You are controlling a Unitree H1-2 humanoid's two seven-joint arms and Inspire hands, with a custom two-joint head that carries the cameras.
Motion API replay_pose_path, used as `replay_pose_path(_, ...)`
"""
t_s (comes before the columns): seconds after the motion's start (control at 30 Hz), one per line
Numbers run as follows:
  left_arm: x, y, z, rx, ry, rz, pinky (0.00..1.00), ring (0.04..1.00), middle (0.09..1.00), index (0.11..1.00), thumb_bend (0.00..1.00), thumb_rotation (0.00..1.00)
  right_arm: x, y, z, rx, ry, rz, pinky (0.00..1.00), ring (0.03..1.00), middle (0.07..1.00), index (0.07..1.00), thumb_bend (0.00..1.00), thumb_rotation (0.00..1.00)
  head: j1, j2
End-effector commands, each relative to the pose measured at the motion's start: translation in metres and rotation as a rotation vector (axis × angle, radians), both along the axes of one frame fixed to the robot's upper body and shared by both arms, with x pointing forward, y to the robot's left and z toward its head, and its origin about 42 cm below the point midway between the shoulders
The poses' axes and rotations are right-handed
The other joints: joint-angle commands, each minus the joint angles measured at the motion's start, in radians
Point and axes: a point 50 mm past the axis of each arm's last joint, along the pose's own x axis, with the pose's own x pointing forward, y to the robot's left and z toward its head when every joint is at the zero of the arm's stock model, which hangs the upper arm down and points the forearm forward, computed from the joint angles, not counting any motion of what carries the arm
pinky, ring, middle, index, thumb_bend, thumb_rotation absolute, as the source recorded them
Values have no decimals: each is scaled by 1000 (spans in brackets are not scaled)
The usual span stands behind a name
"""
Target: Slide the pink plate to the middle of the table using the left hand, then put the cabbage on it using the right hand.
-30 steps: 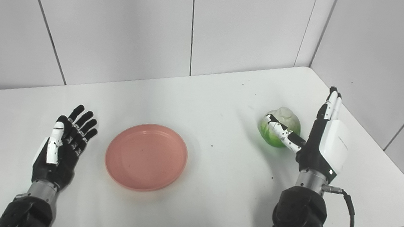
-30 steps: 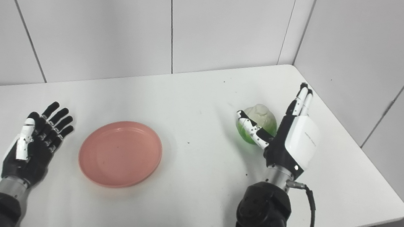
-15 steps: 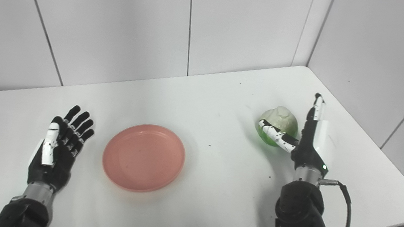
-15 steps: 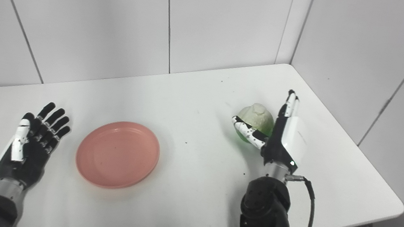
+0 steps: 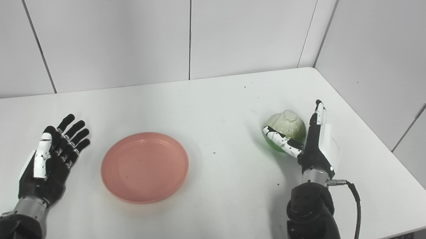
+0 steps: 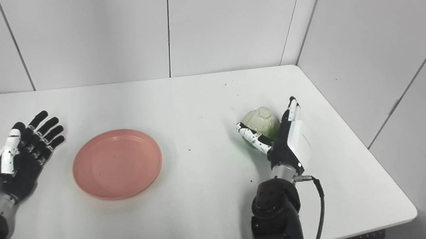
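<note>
The cabbage (image 5: 286,125) sits between the spread thumb and fingers of the open right robot hand (image 5: 314,142).

Probably a lab: bare white table (image 5: 218,108), panelled walls (image 5: 107,21).

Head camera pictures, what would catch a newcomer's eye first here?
Probably the pink plate, the one warm colour on the white table, lying left of the middle. Next, the green cabbage toward the right, with the right robot hand open around it, thumb across its front. The left robot hand lies open, palm up, beside the plate.
</note>
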Motion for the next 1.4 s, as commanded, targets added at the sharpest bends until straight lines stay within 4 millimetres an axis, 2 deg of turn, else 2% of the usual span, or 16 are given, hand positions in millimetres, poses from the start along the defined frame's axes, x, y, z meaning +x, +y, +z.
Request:
replay_pose_path(0.0,-20,14,-38,5,163,22,910,895,896,890,406,1000,13,0,24,-12,-70,11,739,927,1000,1000,1000,483,-1,2)
replay_pose_path(0.17,-20,14,-37,10,164,21,906,898,902,897,402,1000,19,-2,22,-18,-50,17,776,941,1000,1000,1000,491,-2,5)
replay_pose_path(0.47,-21,16,-36,23,164,18,909,899,902,892,414,1000,27,-3,19,-73,-30,23,777,930,990,1000,1000,487,-5,15)
replay_pose_path(0.83,-21,21,-34,19,162,17,911,899,904,897,417,1000,40,-7,26,-109,-9,12,674,884,996,1000,1000,480,-11,27)
replay_pose_path(1.37,-25,25,-30,23,156,7,908,898,901,894,415,1000,58,-15,26,-138,65,30,664,878,996,1000,1000,414,-10,40)
